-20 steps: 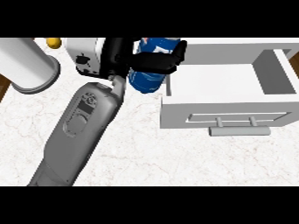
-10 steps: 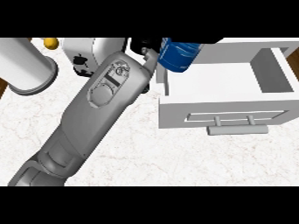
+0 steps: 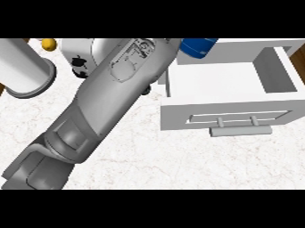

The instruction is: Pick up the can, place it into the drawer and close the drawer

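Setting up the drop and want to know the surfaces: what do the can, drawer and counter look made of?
Can: probably metal, glossy blue side. Drawer: looks like painted wood or board, flat matt white panels and a bar handle. Counter: looks like marble or stone, white with faint veins.

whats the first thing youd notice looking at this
A big grey forearm fills the view's left and middle, slanting from the lower left up toward the top centre, and it hides its own hand. Just past its upper end, a blue can shows at the top edge, over the back left corner of the open white drawer on the right. A white cylinder stands at the left.
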